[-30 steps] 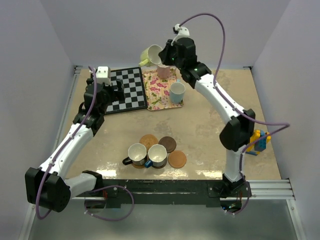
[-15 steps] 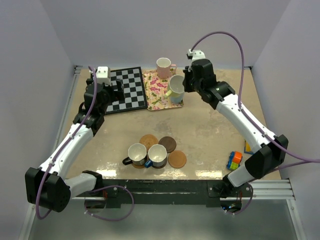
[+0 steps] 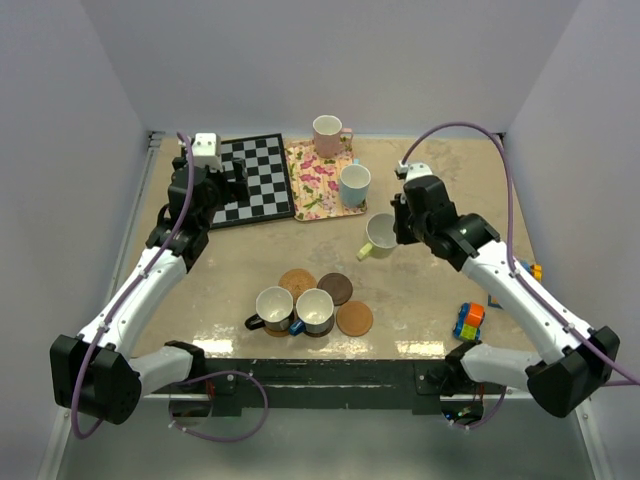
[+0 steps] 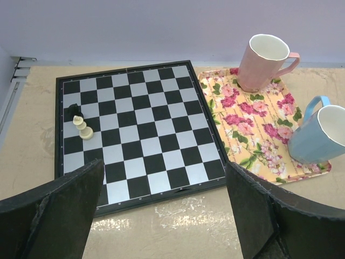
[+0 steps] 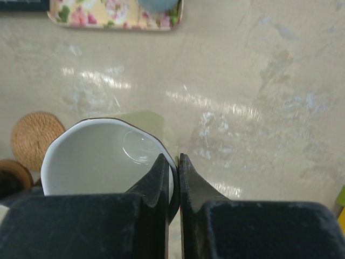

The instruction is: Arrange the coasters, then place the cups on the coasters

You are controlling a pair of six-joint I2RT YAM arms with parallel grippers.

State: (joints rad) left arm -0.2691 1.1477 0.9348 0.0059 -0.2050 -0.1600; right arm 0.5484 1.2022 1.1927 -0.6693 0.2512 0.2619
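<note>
R gripper (image 3: 394, 232) is swinging yellow-green cup (image 3: 380, 237) down from above tray (image 3: 305, 200) twd coasters (image 3: 334, 288), now btwn the two; jaws pinched shut on its rim. L gripper (image 4: 164, 172) is idling wide open, empty, over chessboard (image 4: 140, 129). Placement on a free coaster is nearing.

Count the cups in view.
5: pink cup and light blue cup on the floral tray, yellow-green cup in the right gripper, black cup and dark blue cup together near the front.

Yellow-green cup (image 5: 97, 156) half hidden behind my right claw (image 5: 171, 157); tray (image 5: 102, 19) cut by top edge; tan coaster (image 5: 11, 175) by left.
</note>
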